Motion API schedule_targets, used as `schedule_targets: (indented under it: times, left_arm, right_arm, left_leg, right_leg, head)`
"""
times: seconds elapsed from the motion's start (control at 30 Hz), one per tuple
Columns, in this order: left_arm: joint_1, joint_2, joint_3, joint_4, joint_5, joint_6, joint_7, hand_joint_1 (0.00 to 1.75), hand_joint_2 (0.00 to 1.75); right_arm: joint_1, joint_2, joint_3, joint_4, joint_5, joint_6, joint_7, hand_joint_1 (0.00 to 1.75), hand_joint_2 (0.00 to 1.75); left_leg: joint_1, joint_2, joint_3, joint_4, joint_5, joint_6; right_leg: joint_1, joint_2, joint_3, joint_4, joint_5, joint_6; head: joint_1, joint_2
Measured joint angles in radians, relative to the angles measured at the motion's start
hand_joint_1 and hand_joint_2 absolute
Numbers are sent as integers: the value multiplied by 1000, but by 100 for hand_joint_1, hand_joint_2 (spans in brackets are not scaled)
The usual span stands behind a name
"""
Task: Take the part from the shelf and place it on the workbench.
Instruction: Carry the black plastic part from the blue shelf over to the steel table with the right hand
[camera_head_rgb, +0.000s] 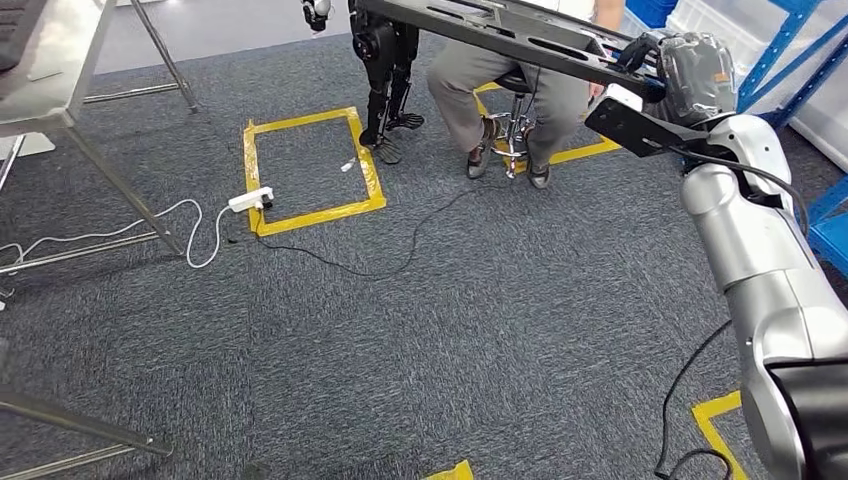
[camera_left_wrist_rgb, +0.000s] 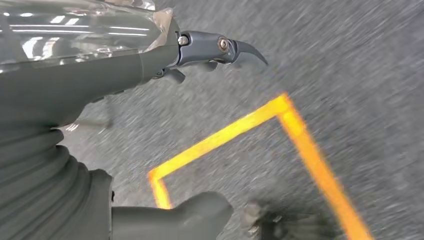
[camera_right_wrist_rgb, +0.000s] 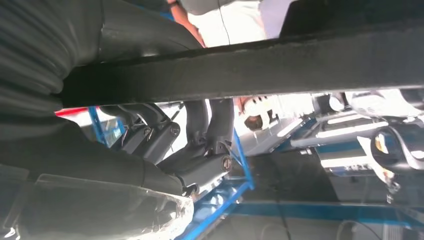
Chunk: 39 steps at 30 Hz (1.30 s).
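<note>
The part (camera_head_rgb: 500, 35), a long dark metal bar with slots, was up in the air in the head view, held by the right hand (camera_head_rgb: 665, 65) at one end. It stretched away from the fingers, over the grey carpet (camera_head_rgb: 450, 330). It looked off the shelf already, but not yet on the worktop (camera_head_rgb: 40, 70), whose metal edge stood far off to the other side. A person (camera_head_rgb: 500, 90) sat on a stool just past the part.

In the left wrist view, the left hand (camera_left_wrist_rgb: 150, 55) held nothing. Its fingers (camera_left_wrist_rgb: 225, 50) were spread a little over yellow tape (camera_left_wrist_rgb: 280, 125) on the floor.

In the right wrist view, the right hand's fingers (camera_right_wrist_rgb: 210, 130) were wrapped round the part (camera_right_wrist_rgb: 250, 70). Blue shelf bars (camera_right_wrist_rgb: 240, 190) showed behind them.
</note>
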Motion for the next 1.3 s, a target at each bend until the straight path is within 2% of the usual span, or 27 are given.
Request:
schedule_targets:
  times: [0.03, 0.07, 0.1, 0.13, 0.2, 0.27, 0.3, 0.33, 0.37, 0.43, 0.5, 0.57, 0.6, 0.63, 0.7, 0.77, 0.8, 0.83, 0.87, 0.93, 1.0, 1.07, 1.1, 1.17, 1.2, 1.23, 1.3]
  left_arm:
    - [2, 1, -2, 1, 1, -11, 13, 0, 175]
    - [5, 2, -3, 2, 2, -17, 21, 0, 175]
    - [7, 4, -5, 3, 3, -19, 26, 0, 175]
    - [8, 5, -6, 3, 3, -21, 28, 0, 175]
    - [6, 4, -8, 3, 1, -22, 32, 0, 175]
    - [5, 4, -13, 3, -9, -23, 45, 0, 175]
    - [5, 3, -17, 3, -14, -26, 59, 0, 175]
    - [4, 3, -21, 3, -19, -34, 77, 0, 175]
    - [4, 4, -24, 3, -21, -44, 94, 0, 175]
    - [0, 6, -29, 3, -26, -63, 121, 0, 175]
    - [-5, 8, -36, 3, -32, -76, 134, 0, 175]
    - [-7, 10, -40, 3, -37, -84, 143, 0, 175]
    - [-8, 11, -41, 3, -38, -86, 146, 0, 175]
    - [-9, 13, -42, 3, -38, -88, 147, 0, 175]
    - [-13, 16, -46, 3, -39, -92, 149, 0, 175]
    - [-17, 18, -50, 3, -41, -95, 149, 0, 175]
    - [-17, 17, -52, 3, -42, -95, 149, 0, 175]
    - [-17, 17, -53, 3, -43, -96, 149, 0, 175]
    - [-17, 16, -54, 3, -44, -96, 149, 0, 175]
    - [-17, 15, -55, 3, -45, -96, 147, 0, 175]
    - [-18, 15, -55, 3, -46, -94, 145, 0, 175]
    - [-15, 17, -55, 3, -47, -93, 145, 0, 175]
    - [-13, 18, -55, 3, -47, -93, 145, 0, 175]
    - [-11, 20, -54, 4, -47, -92, 144, 0, 175]
    - [-11, 20, -54, 4, -47, -91, 143, 0, 175]
    - [-11, 20, -54, 4, -47, -90, 142, 0, 175]
    - [-10, 19, -54, 4, -47, -88, 140, 0, 175]
  right_arm:
    - [1, 3, 1, -1, -1, 0, 0, 175, 175]
    - [2, 6, 2, -3, -1, -1, 0, 175, 175]
    - [2, 10, 3, -6, -1, -1, 0, 175, 175]
    - [2, 13, 3, -8, -2, 0, 0, 175, 175]
    - [1, 15, 3, -11, -3, -1, 0, 175, 175]
    - [2, 16, 4, -11, -4, 0, 0, 175, 175]
    - [2, 18, 5, -12, -4, 1, 0, 175, 175]
    - [2, 21, 7, -12, -4, 3, 1, 175, 175]
    - [1, 26, 8, -13, -3, 4, 2, 175, 175]
    - [-3, 37, 11, -13, -1, 3, 7, 175, 175]
    - [-5, 47, 16, -13, -1, -3, 12, 175, 175]
    - [-4, 59, 20, -13, -1, -9, 14, 175, 175]
    - [-3, 64, 22, -14, -1, -11, 15, 175, 175]
    - [-1, 68, 24, -14, -1, -15, 14, 175, 175]
    - [2, 69, 24, -14, -1, -24, 14, 175, 175]
    - [11, 68, 24, -14, 0, -31, 16, 175, 175]
    - [17, 68, 24, -14, 3, -32, 17, 175, 175]
    - [23, 69, 24, -14, 6, -31, 18, 175, 175]
    - [27, 70, 24, -14, 10, -31, 19, 175, 175]
    - [29, 72, 23, -14, 16, -30, 19, 175, 175]
    - [30, 74, 22, -15, 18, -29, 19, 175, 175]
    - [31, 81, 22, -16, 20, -29, 21, 175, 175]
    - [31, 85, 22, -16, 21, -28, 22, 175, 175]
    - [29, 92, 21, -18, 24, -28, 23, 175, 175]
    - [29, 94, 19, -19, 26, -29, 23, 175, 175]
    - [29, 95, 18, -19, 31, -29, 23, 175, 175]
    - [32, 95, 15, -18, 39, -29, 23, 175, 175]
  left_leg:
    - [2, -11, -4, -1, 2, -6]
    - [3, -9, -8, 0, 3, -11]
    - [2, 10, -16, 11, -4, -16]
    - [1, 41, -30, 38, -21, -21]
    - [2, 109, -85, 152, -79, -30]
    - [9, 133, -144, 269, -121, -34]
    - [11, 137, -152, 284, -119, -35]
    - [12, 141, -141, 262, -102, -34]
    - [12, 150, -110, 206, -73, -33]
    - [6, 192, -37, 74, -30, -24]
    - [-4, 210, -5, 16, -20, -14]
    - [-7, 184, -3, 10, -18, -4]
    - [-7, 172, 2, 5, -16, 2]
    - [-5, 161, 8, -1, -13, 8]
    - [-2, 137, 14, -7, -9, 18]
    - [0, 107, 15, -7, -8, 22]
    - [0, 91, 15, -6, -8, 22]
    - [1, 75, 16, -5, -8, 22]
    - [2, 59, 16, -4, -9, 21]
    - [2, 30, 12, 2, -11, 14]
    - [2, 4, 4, 8, -12, 3]
    - [6, -17, -4, 7, -9, -9]
    - [6, -10, -8, 13, -12, -14]
    - [5, 44, -34, 67, -43, -23]
    - [4, 83, -59, 120, -70, -26]
    - [6, 110, -90, 182, -99, -28]
    - [10, 132, -136, 267, -126, -31]
  right_leg:
    - [1, -12, 2, 0, 3, -8]
    - [0, -24, 3, -1, 5, -14]
    - [-1, -35, 4, -3, 7, -21]
    - [-3, -47, 6, -5, 8, -28]
    - [2, -70, 10, -6, 6, -40]
    - [9, -96, 13, -6, 2, -46]
    - [11, -109, 14, -6, 1, -47]
    - [12, -121, 16, -6, -1, -48]
    - [12, -132, 18, -6, -3, -48]
    - [18, -152, 22, -5, -10, -43]
    - [25, -170, 26, -5, -16, -34]
    - [27, -186, 30, -6, -23, -24]
    - [25, -178, 29, 0, -29, -20]
    - [23, -158, 21, 20, -41, -19]
    - [17, -102, -26, 117, -81, -25]
    - [15, -77, -93, 236, -115, -28]
    - [15, -73, -113, 262, -115, -24]
    - [13, -69, -115, 250, -100, -17]
    - [11, -62, -101, 205, -74, -8]
    - [2, -20, -51, 79, -16, 6]
    - [-3, 6, -20, 13, 10, 1]
    - [0, -14, -16, 8, 13, -16]
    - [1, -25, -14, 5, 15, -24]
    - [1, -48, -9, -1, 18, -39]
    - [4, -59, -6, -2, 16, -44]
    - [7, -72, -5, -2, 15, -48]
    - [14, -98, -3, -2, 11, -54]
  head:
    - [0, 0]
    - [-1, 0]
    - [-2, 0]
    - [-5, 0]
    - [-10, 0]
    - [-10, 0]
    - [-10, 0]
    - [-10, 0]
    - [-11, 0]
    - [-10, 0]
    - [-8, 0]
    - [-6, 0]
    - [-5, 0]
    - [-6, 0]
    - [-2, 0]
    - [1, 0]
    - [1, 0]
    - [1, 0]
    - [1, 0]
    - [2, 0]
    - [1, 0]
    - [1, 0]
    - [1, 0]
    - [-8, 0]
    - [-12, 0]
    - [-16, 0]
    - [-16, 0]
